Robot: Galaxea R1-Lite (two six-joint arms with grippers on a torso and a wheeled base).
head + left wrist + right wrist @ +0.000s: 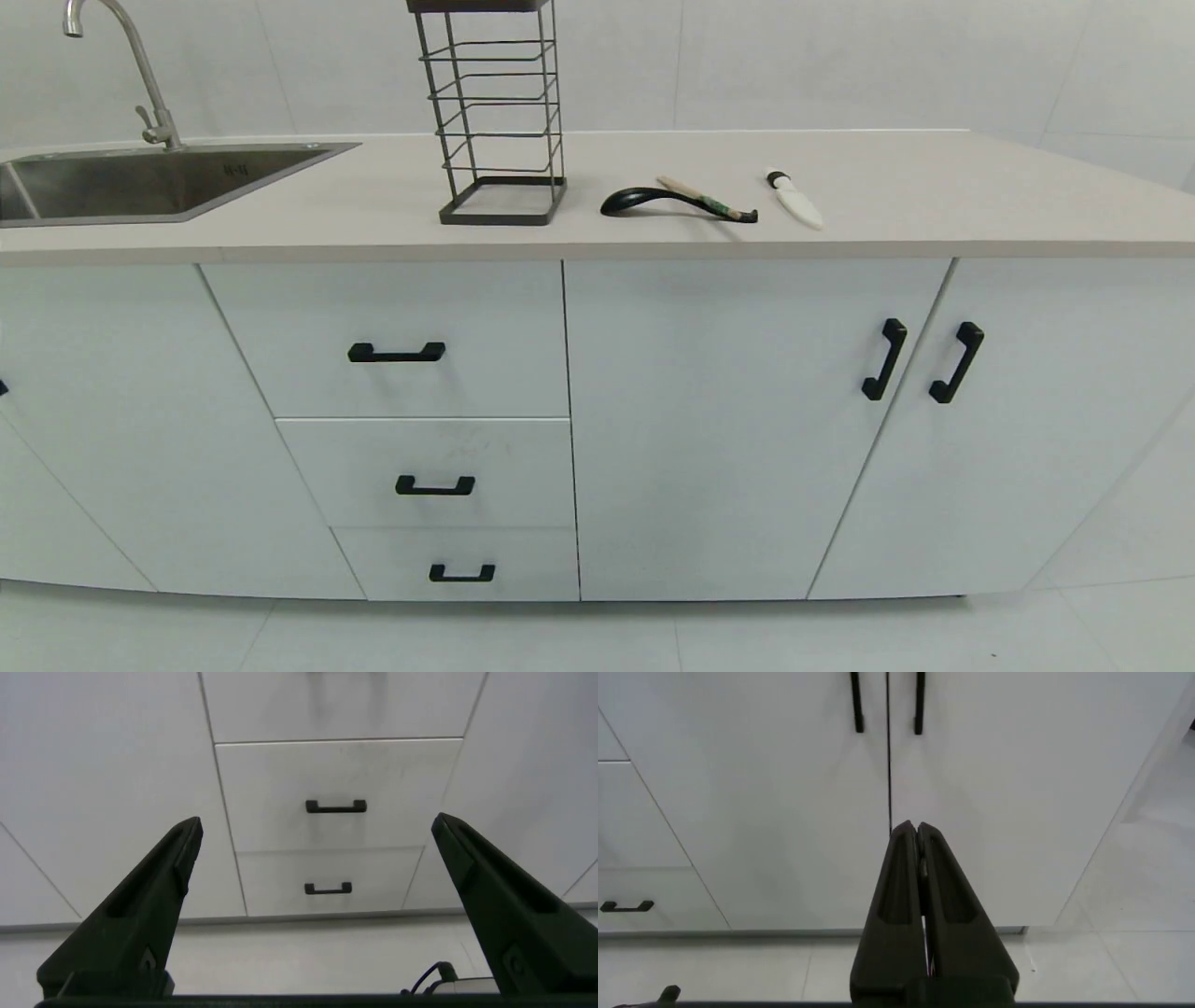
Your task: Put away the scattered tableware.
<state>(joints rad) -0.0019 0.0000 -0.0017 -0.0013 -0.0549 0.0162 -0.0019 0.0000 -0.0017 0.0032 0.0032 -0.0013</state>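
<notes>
Head view: black spoon (627, 200), wooden stick (689, 189) & white knife (799, 201) lie loose on countertop (280, 210), just right of wire rack (499, 121), prob. their destination; no legible print. Left wrist view: left gripper (318, 826) spread wide, empty, facing drawers (336, 775). Right wrist view: right gripper (916, 829) pressed closed, holding nothing, facing cabinet doors (1018, 793).

On the counter (934, 187), the sink (140, 182) sits far left and the rack (499, 121) stands mid-counter. Right of the rack lies the spoon (644, 199), with a stick (680, 187) against its handle and the knife (795, 198) farther right. Drawers (411, 373) stack below the rack.
</notes>
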